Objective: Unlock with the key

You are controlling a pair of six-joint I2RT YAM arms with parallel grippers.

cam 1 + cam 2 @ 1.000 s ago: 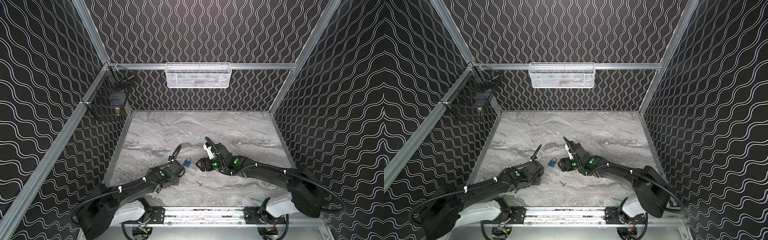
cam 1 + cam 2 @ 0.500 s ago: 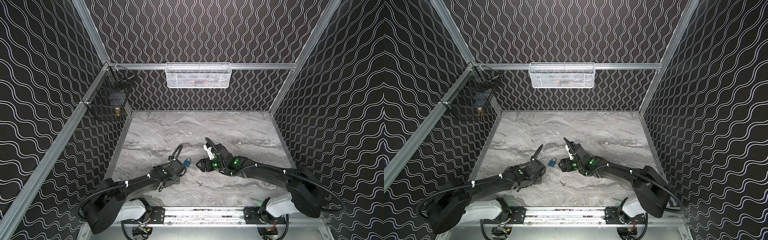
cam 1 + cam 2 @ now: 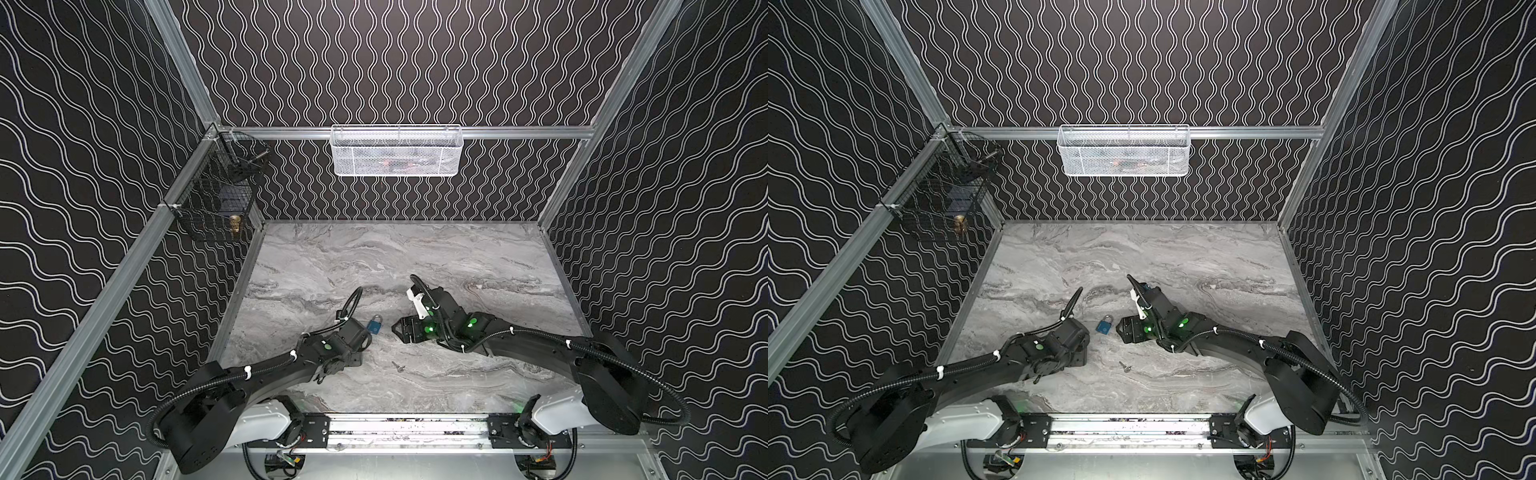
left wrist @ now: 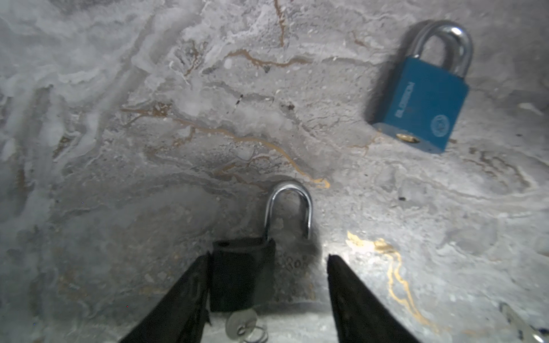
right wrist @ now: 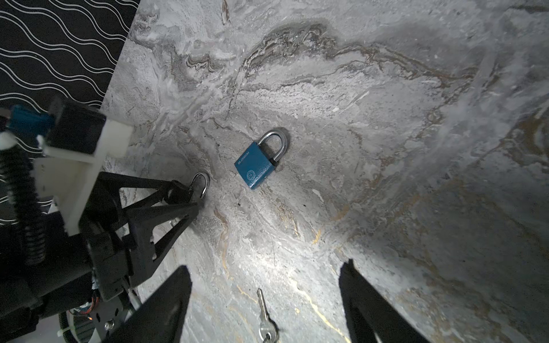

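Left pincer [image 4: 269, 257] sat released around black padlock [image 4: 240, 267]; right pincer [image 5: 266, 264] released, empty. Key [image 5: 262, 306] looked thin, slippery: pinch its head.

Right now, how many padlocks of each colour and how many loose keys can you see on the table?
Blue padlock: 1
Black padlock: 1
Loose key: 1
Total: 3

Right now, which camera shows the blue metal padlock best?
The left wrist view: the blue metal padlock looks large, lettering and keyhole visible. The right wrist view shows it smaller; both top views, a tiny blue shape.
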